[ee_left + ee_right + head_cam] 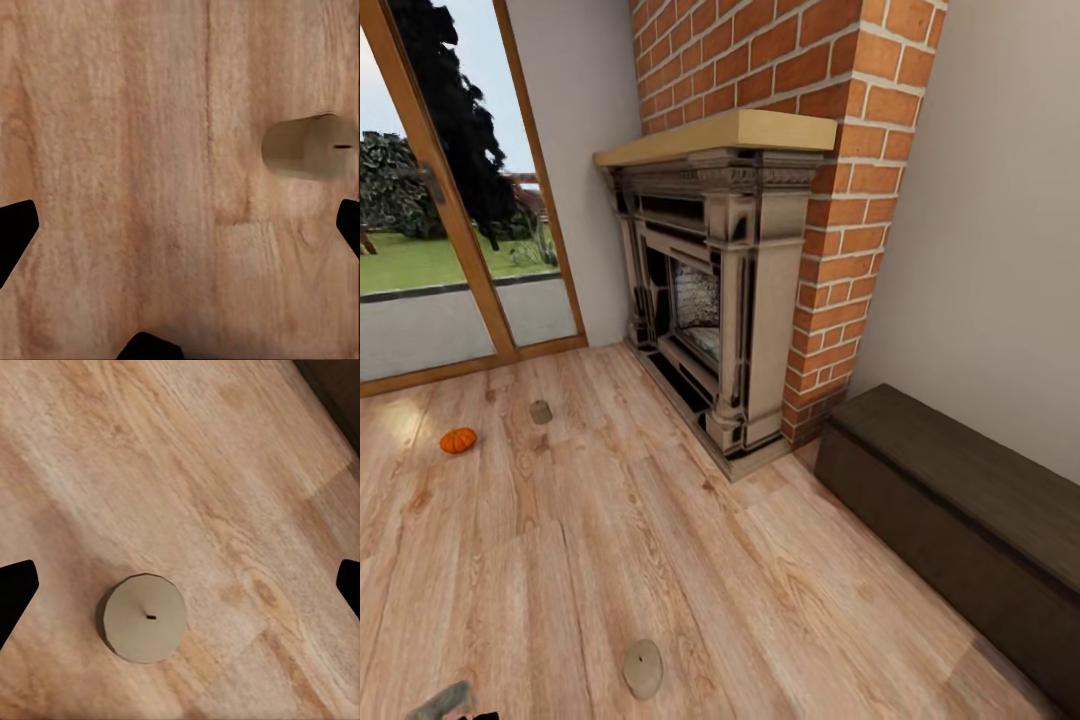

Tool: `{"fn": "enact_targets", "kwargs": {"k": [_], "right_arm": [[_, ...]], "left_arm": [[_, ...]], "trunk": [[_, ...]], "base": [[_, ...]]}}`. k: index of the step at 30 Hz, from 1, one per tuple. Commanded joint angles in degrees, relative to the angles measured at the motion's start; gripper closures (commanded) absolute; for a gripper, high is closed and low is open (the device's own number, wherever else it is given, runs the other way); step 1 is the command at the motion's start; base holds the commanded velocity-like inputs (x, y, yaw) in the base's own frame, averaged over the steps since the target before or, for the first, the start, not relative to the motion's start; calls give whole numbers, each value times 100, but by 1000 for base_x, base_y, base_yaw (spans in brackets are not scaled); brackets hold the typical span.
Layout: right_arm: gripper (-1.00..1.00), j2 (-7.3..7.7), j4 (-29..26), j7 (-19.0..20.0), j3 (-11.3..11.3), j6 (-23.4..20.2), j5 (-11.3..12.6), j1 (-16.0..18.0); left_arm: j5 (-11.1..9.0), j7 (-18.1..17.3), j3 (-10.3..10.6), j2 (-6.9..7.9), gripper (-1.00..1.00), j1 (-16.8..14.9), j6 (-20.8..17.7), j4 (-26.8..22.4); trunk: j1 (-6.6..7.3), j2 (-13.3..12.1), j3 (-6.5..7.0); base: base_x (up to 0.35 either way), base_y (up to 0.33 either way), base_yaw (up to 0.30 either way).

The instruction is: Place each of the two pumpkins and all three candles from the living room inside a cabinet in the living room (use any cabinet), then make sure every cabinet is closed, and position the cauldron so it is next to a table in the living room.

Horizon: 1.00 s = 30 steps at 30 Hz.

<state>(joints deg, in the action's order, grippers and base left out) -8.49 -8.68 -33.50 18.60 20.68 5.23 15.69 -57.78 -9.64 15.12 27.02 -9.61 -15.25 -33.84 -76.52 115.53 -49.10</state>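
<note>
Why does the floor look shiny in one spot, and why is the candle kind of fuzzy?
Head view: daylight from the glass door makes a pale shiny patch on the floor beside the pumpkin. Left wrist view: the upright candle has soft, blurry edges. Right wrist view: the upright candle looks sharper, with a faint shadow beside it.

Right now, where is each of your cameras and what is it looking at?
Head view: up on my head, looking down at the wooden floor, fireplace, cabinet, one pumpkin and two candles.
Left wrist view: on my left arm, facing the floor and an upright candle; dark finger edges show.
Right wrist view: on my right arm, looking down at an upright candle; dark finger edges show.
Shared: that upright candle, probably, and the floor.
</note>
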Motion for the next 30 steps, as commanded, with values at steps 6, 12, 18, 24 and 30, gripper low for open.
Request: {"fn": "enact_targets", "kwargs": {"k": [6,12,18,24,30], "right_arm": [[-100,4,1,-7,47,45,57,5],[-100,6,-16,16,47,60,57,5],[-100,5,-20,18,47,207,57,5],[-100,-1,-24,12,46,378,64,5],[-100,-11,-34,10,51,340,77,85]], "left_arm": [[-564,-11,-511,773,-100,3,-1764,-1534],[-635,5,-1126,834,-100,3,-2288,-2785],[-662,-22,-1232,789,-100,-12,-2376,-3158],[-652,-34,-1231,359,-100,-51,-2295,-3319],[-573,-18,-1181,-271,-100,-71,-2178,-3414]], "trunk": [[-132,244,-114],[-264,485,-222],[-395,726,-329],[-527,966,-437],[-659,1207,-545]], "base": [[0,0,0],[0,0,0],[0,0,0],[0,0,0],[0,0,0]]}}
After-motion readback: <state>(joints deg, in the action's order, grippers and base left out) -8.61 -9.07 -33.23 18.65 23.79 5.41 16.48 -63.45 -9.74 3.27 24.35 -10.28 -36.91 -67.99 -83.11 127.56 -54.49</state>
